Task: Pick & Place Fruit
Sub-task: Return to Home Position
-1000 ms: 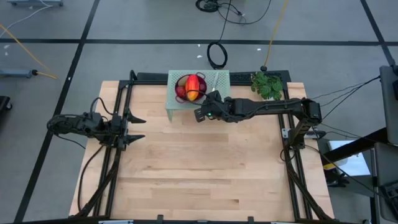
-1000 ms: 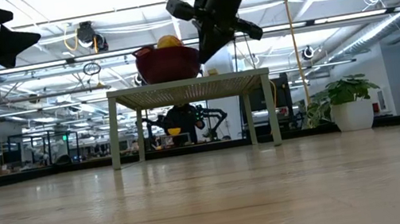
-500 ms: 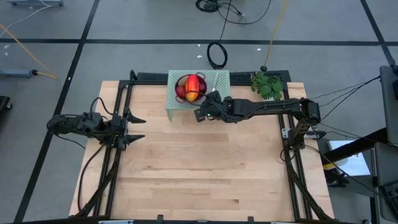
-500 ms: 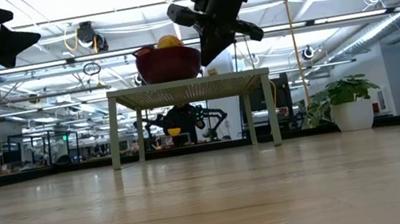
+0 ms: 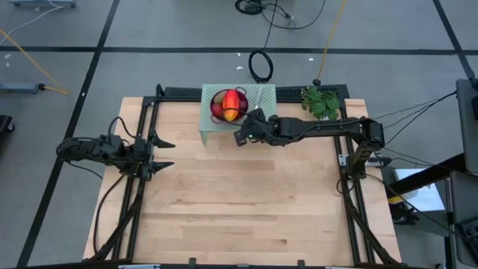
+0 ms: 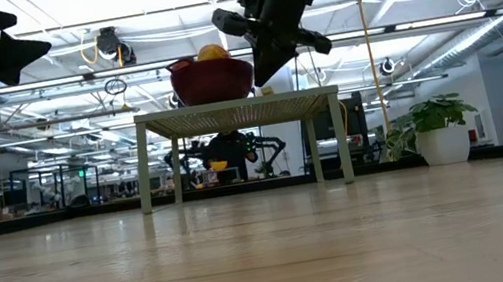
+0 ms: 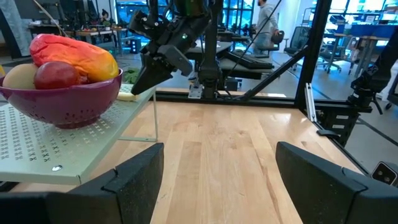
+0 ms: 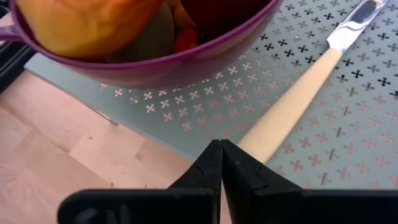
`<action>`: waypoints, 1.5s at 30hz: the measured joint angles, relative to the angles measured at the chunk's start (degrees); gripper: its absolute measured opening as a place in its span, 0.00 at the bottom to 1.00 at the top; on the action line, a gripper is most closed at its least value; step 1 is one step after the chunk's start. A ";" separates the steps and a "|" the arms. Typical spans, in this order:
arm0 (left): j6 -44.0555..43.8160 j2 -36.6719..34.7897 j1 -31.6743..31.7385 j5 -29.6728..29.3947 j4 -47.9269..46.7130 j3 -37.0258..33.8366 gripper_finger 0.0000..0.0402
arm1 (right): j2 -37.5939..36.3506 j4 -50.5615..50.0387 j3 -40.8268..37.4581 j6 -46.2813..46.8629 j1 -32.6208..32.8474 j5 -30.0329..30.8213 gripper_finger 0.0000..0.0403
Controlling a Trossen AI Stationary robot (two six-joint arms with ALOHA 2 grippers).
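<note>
Right wrist view shows the right gripper (image 8: 221, 155) with its fingers pressed together on nothing, tips at the shelf (image 8: 186, 118) edge, just beside the knife (image 8: 292, 106) handle. The fruit (image 8: 87, 22) lies heaped in the purple colander (image 8: 186, 65) on the shelf, just beyond the gripper. The left gripper (image 5: 168, 154) hangs spread wide at the table's (image 5: 239, 217) left side.

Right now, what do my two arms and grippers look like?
The left arm and right arm are dark, slim, jointed, with black cables alongside. The left gripper and right gripper each end in two black wedge-shaped fingers tapering to points.
</note>
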 joint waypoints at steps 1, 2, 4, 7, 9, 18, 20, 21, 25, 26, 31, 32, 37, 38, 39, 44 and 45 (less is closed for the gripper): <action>0.00 0.00 0.00 0.00 0.00 0.00 0.77 | 0.00 -0.03 0.00 -0.02 0.01 0.07 0.00; 0.00 0.00 0.00 -0.01 0.00 0.00 0.77 | 0.00 0.08 0.00 -0.04 0.02 0.09 0.00; 0.00 0.00 0.00 -0.02 0.00 0.00 0.77 | 0.00 -0.02 0.00 -0.43 -0.10 0.14 0.00; 0.00 0.00 0.00 -0.03 0.00 0.00 0.77 | 0.00 -0.85 0.00 -0.28 -0.26 0.14 0.00; 0.00 0.00 0.00 -0.04 0.00 0.00 0.77 | 0.00 -0.88 0.00 -0.28 -0.28 0.09 0.00; 0.00 0.00 0.02 -0.04 0.00 0.00 0.77 | 0.00 -2.98 0.00 0.40 -0.27 0.39 0.00; -0.02 0.00 0.02 -0.04 0.00 0.00 0.77 | 0.00 -3.53 0.00 0.87 -0.28 0.42 0.00; -0.02 0.00 0.02 -0.04 0.00 0.00 0.77 | 0.00 -3.38 0.00 0.83 -0.28 0.44 0.00; -0.02 0.00 0.02 -0.04 0.00 0.00 0.77 | 0.00 -2.89 0.00 0.61 -0.24 1.59 0.00; -0.02 0.00 0.02 -0.06 0.00 0.00 0.77 | 0.00 -2.91 0.00 0.61 -0.24 1.56 0.00; -0.03 0.00 0.02 -0.07 -0.01 0.00 0.77 | 0.00 -1.07 0.00 0.59 0.05 1.49 0.00; -0.09 0.00 0.02 -0.07 -0.02 0.00 0.77 | 0.00 -1.13 0.00 0.61 0.17 1.53 0.00; -0.07 0.00 0.02 -0.09 -0.01 0.00 0.77 | -1.07 -1.67 0.07 0.42 0.25 1.94 0.00; -0.06 0.00 0.01 -0.09 -0.03 0.00 0.77 | -1.07 -1.77 0.07 0.49 0.18 2.00 0.00; -0.07 0.00 -0.01 -0.10 -0.02 0.00 0.77 | -1.02 -1.93 0.05 0.50 0.15 1.94 0.00; -0.05 0.00 0.00 -0.09 -0.02 0.00 0.77 | -0.90 -1.70 0.02 0.59 0.15 0.24 0.00; -0.07 0.00 0.00 -0.09 -0.02 0.00 0.77 | -0.90 -1.80 0.02 0.59 0.15 -0.04 0.00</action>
